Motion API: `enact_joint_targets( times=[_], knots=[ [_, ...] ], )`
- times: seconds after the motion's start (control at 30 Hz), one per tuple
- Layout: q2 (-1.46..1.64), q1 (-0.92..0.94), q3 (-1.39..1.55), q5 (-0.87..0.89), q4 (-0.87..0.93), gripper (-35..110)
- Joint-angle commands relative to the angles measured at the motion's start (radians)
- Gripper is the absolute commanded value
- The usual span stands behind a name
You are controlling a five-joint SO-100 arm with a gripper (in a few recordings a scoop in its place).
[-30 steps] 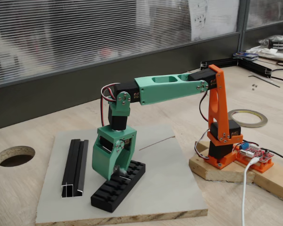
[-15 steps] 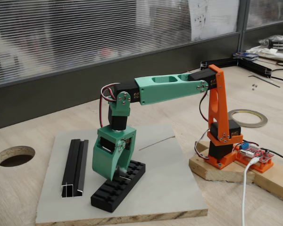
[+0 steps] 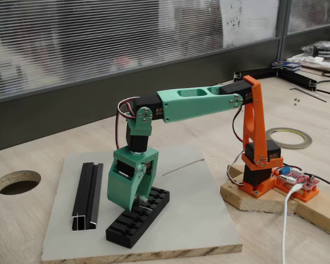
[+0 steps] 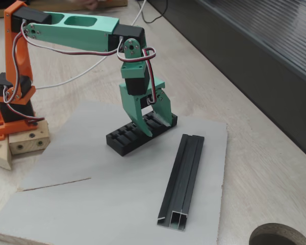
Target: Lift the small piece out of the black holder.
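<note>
The black holder [image 3: 133, 221] [image 4: 127, 138], a ridged block with cross slots, lies on the grey board. My green gripper [image 3: 142, 205] [image 4: 159, 128] points down onto its far end. It is open, with one finger on each side of a few slots. A small grey glint, the small piece [image 3: 146, 205], shows on the holder's top right at the fingertips. In the fixed view from the other side the fingers hide it. I cannot tell whether a finger touches it.
A longer black grooved rail [image 3: 88, 195] [image 4: 183, 178] lies on the board beside the holder. The board [image 3: 192, 214] sits on a wooden table with a round hole [image 3: 17, 182]. The orange arm base [image 3: 258, 170] stands on a wooden block; a tape roll [image 3: 289, 137] lies behind it.
Since a second ago the gripper has turned slightly. Nothing has moved in the last half second.
</note>
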Motion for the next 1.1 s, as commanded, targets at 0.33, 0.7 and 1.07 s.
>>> enact_joint_targets(
  times=[0.33,0.7,1.07],
  knots=[
    [0.008,0.0,-0.015,0.0,-0.005,39],
    [0.008,0.0,-0.017,-0.002,-0.006,14],
    [0.008,0.038,-0.015,-0.003,-0.006,12]
  ],
)
